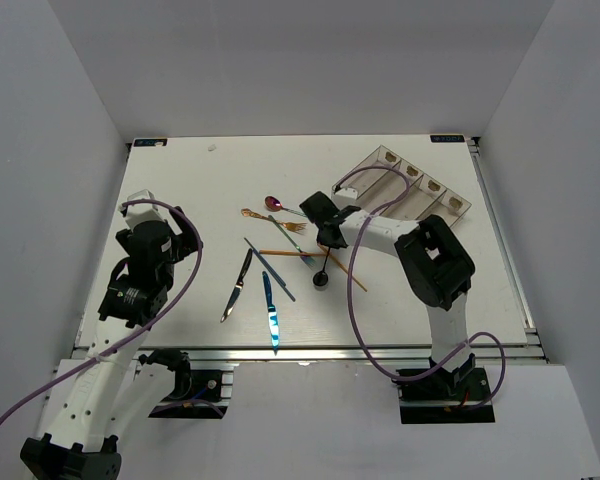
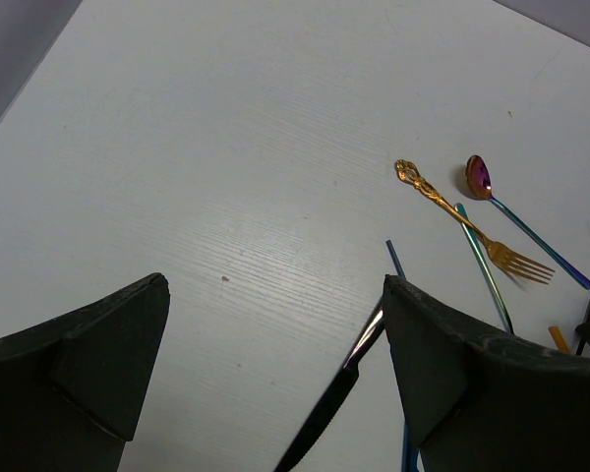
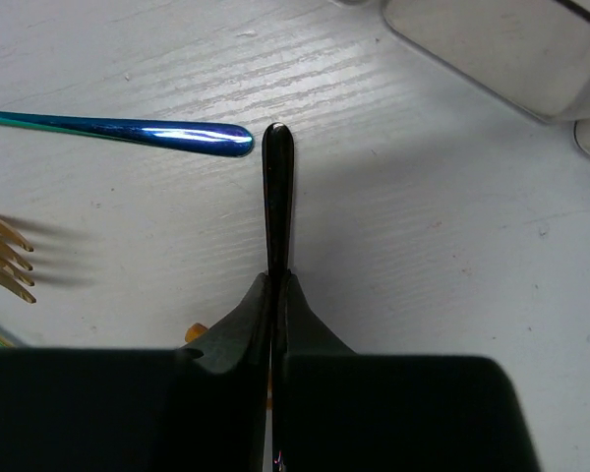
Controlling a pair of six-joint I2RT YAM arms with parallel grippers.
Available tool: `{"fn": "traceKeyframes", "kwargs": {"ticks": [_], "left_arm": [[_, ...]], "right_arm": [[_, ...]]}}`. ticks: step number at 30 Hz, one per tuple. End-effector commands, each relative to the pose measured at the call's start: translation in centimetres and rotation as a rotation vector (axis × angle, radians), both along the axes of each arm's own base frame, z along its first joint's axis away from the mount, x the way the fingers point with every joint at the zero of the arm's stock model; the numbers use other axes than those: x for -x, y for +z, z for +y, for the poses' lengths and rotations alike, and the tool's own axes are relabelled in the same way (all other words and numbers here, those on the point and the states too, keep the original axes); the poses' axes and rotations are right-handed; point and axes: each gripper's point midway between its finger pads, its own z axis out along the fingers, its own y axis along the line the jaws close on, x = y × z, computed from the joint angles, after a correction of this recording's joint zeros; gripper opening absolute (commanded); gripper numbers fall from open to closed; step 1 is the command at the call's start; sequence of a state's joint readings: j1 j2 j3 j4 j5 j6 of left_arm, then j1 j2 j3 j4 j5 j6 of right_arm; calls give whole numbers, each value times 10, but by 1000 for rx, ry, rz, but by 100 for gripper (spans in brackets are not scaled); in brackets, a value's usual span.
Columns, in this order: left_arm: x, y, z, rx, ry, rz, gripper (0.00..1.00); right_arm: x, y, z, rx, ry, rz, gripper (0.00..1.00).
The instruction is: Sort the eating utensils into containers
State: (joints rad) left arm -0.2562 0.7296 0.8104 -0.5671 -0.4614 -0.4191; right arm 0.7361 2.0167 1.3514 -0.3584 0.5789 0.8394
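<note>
My right gripper (image 1: 331,242) is shut on the handle of a black spoon (image 1: 321,280). In the right wrist view the thin black handle (image 3: 278,187) sticks out ahead of the closed gripper (image 3: 277,280), low over the table. The clear smoky tray (image 1: 410,185) stands just beyond, to the right, and its corner shows in the wrist view (image 3: 501,49). My left gripper (image 1: 188,238) is open and empty (image 2: 273,285) over bare table left of the utensils. A black knife (image 2: 334,403) lies beside its right finger.
Loose on the table: a purple spoon (image 1: 273,203), a gold fork (image 1: 270,220), a black knife (image 1: 238,285), a blue knife (image 1: 270,310), blue chopsticks (image 1: 270,268) and two orange chopsticks (image 1: 285,252). A blue handle (image 3: 167,133) lies left of the held spoon's tip.
</note>
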Motion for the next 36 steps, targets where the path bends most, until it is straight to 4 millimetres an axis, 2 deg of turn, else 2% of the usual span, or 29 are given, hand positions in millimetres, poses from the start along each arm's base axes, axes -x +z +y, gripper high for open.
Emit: {"fn": "traceKeyframes", "kwargs": {"ticks": [1,5,6,7,8,10,11,13,16,17,19,20,23,24,25,26,29,30,31,32,36], "left_arm": [[-1,1,-1,1,-7,-9,98],[-1,1,0,0,-6,-8,98],[-1,1,-1,1,-7,-11,98],[-1,0,0,0,-6,-7,98],[-1,0,0,0,-6,-6,98],[-1,1,0,1,-6,-8,98],[-1,1,0,1,-6,-8,98],[-1,1,0,0,-4,-8,98],[0,1,0,0,-3,-10,98],[-1,1,0,0,-4,-10,98],[-1,1,-1,1,-7,-8,98],[-1,0,-1,1,-7,-6,98],[-2,0,-2,3,-13,-4,98],[-2,0,-2,4,-14,-5,98],[-1,0,-2,4,-14,-7,98],[-1,0,-3,5,-17,-7,98],[-1,1,-3,7,-20,-11,98],[-1,2,-3,7,-22,-12,98],[-2,1,-3,6,-20,-9,98],[-2,1,-4,7,-23,-9,98],[-2,0,-5,10,-32,-6,98]], "right_arm": [[5,0,-10,47,-87,11,0],[2,19,-6,19,-88,-17,0],[0,32,-4,-2,-86,-41,0],[0,37,-3,-13,-77,-55,0],[-2,53,-2,-43,-74,-84,0],[-3,66,2,-70,-42,-117,0],[-4,81,3,-100,-37,-147,0],[-4,100,3,-126,-23,-187,0],[-5,116,0,-129,-15,-218,0],[-6,128,-2,-136,-15,-239,0],[-9,139,-13,-120,-40,-269,0],[-12,153,-19,-115,-32,-295,0],[-27,174,-55,-71,-68,-342,0],[-36,178,-81,-48,-114,-348,0],[-41,181,-96,-35,-135,-353,0],[-49,183,-130,-12,-193,-351,0],[-55,189,-176,2,-279,-373,0],[-60,188,-203,15,-334,-384,0],[-62,188,-214,19,-361,-394,0],[-65,187,-235,28,-407,-399,0],[-77,179,-269,39,-489,-393,0]]}}
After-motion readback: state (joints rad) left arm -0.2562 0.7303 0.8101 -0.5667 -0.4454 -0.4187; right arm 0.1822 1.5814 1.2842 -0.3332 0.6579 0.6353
